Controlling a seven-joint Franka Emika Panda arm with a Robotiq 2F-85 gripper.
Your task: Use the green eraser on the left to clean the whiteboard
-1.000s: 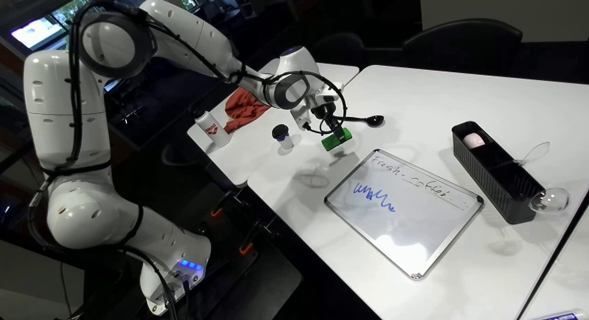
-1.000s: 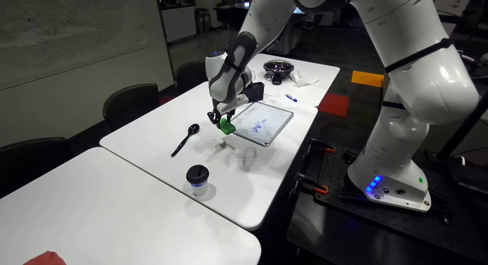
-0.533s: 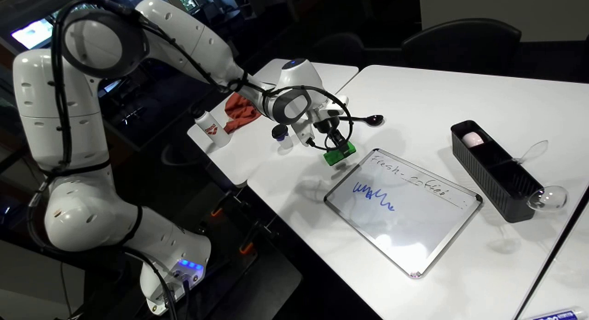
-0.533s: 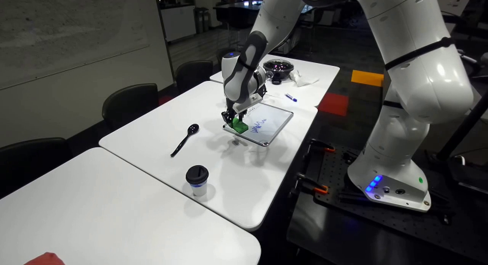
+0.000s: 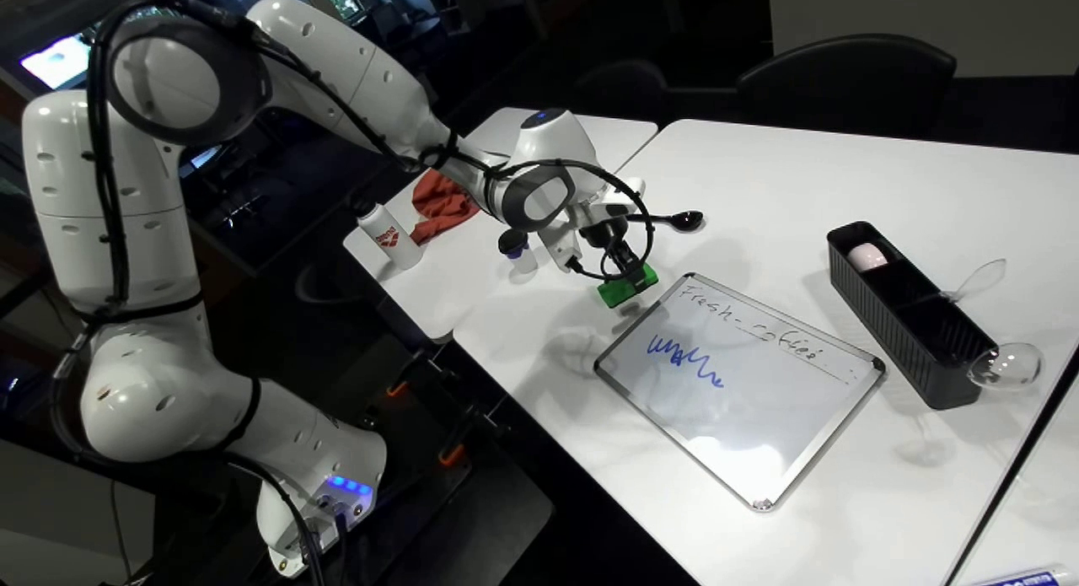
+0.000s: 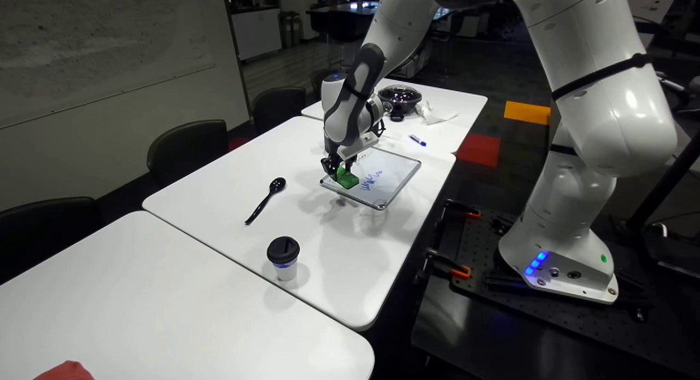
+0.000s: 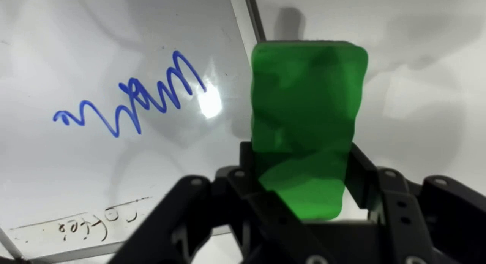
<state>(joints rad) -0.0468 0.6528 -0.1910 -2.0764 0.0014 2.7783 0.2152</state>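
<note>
The green eraser (image 5: 618, 294) is held in my gripper (image 5: 638, 276), above the table beside the whiteboard's near-left edge; it also shows in an exterior view (image 6: 348, 179). In the wrist view the fingers (image 7: 298, 161) press on both sides of the eraser (image 7: 307, 100), which covers part of the board's frame. The whiteboard (image 5: 750, 417) lies flat on the table and also shows in an exterior view (image 6: 396, 169) and the wrist view (image 7: 57, 161). It bears a blue scribble (image 7: 136, 91) and black handwriting (image 7: 102, 224). Its shadow lies apart below the eraser.
A black spoon (image 5: 687, 221) and a lidded cup (image 6: 284, 257) stand near the arm's reach. A black basket (image 5: 910, 316) is beyond the board, with a clear glass (image 5: 1007, 367) beside it. A bottle (image 5: 390, 236), red cloth (image 5: 442, 205), marker (image 6: 417, 140) and lidded bowl (image 6: 399, 100) lie farther off.
My gripper has moved with the eraser toward the whiteboard and lower. Most of this happened in the first half second; since then it has shifted only slightly. The board has not moved.
</note>
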